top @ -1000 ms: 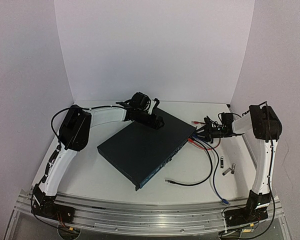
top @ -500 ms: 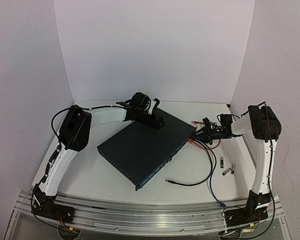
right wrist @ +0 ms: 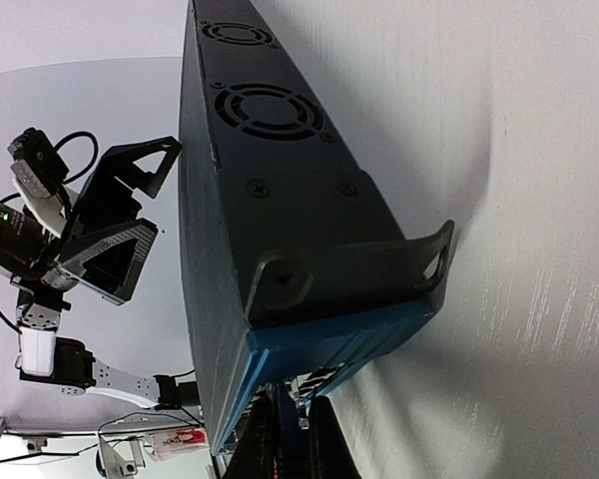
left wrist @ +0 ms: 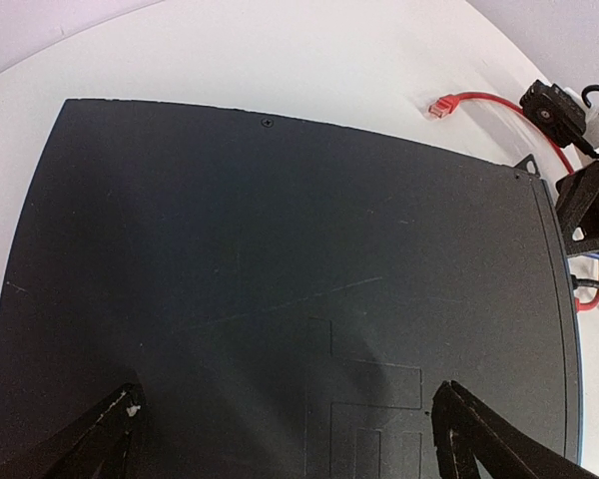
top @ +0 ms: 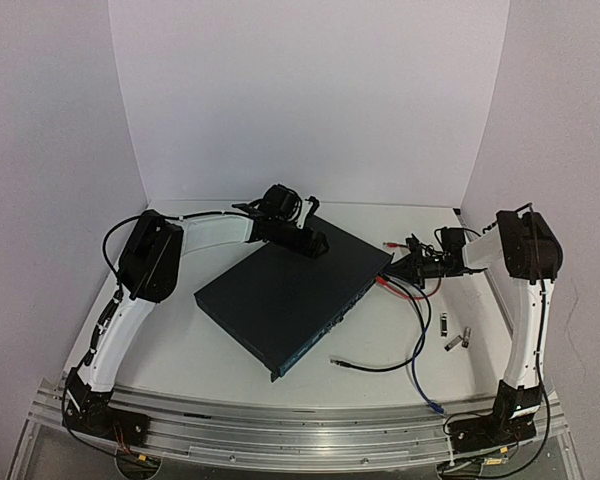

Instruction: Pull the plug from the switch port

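Switch (top: 290,295) sits angled mid-table (top: 230,360). Left gripper (left wrist: 288,391) hangs wide open over its top. Right gripper (right wrist: 292,439) is clenched at the socket face's right end, where the red cable (top: 392,286) and blue cable (top: 416,370) bunch up. Can't tell if it's got a plug.

Open tabletop (top: 180,340) lies left and near of the switch (top: 290,290). On its right, red, blue and black cables (top: 405,290) sprawl toward the near edge, with small metal pieces (top: 446,324) beside them. White walls (top: 310,100) close the far, left and right sides.
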Motion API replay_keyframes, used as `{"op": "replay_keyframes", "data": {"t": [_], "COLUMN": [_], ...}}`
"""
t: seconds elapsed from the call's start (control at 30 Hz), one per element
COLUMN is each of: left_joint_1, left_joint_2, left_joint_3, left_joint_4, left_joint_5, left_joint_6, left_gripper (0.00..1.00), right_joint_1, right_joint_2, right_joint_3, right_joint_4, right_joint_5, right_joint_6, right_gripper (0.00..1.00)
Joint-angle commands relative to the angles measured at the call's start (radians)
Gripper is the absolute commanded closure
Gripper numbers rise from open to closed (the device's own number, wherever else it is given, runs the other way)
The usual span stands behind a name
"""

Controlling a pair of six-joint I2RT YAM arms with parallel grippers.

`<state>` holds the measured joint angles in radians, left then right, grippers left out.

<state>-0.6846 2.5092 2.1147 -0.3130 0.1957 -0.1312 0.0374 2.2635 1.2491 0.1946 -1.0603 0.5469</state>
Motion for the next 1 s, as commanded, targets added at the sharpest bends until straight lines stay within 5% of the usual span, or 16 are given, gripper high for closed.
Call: {"op": "replay_keyframes", "data": {"t": [0.0,0.57,0.97], "left_joint_1": [0.005,0.034,0.034], "left_joint_2": [0.11,0.151,0.129], "left_joint_3": [-0.024,-0.008,-0.035], "left_joint_4": [-0.174,-0.248,-0.222], "left_joint_5": [-0.011,0.022,0.039], "left_joint_6": [-0.049,-0.12,-0.123], "left_gripper": [0.01,0.01,0.0], "right_joint_1": [0.009,-0.057,-0.08], "right_joint_2": [0.013,0.003,-0.197], "right_joint_3": [-0.021,-0.149,-0.13], "right_joint_4": [-0.004,0.007,0.009], "right_joint_5": [0.021,0.011,0.052], "right_joint_6": [0.018,-0.022,-0.005], "right_gripper": [1.0,1.0,1.0]}}
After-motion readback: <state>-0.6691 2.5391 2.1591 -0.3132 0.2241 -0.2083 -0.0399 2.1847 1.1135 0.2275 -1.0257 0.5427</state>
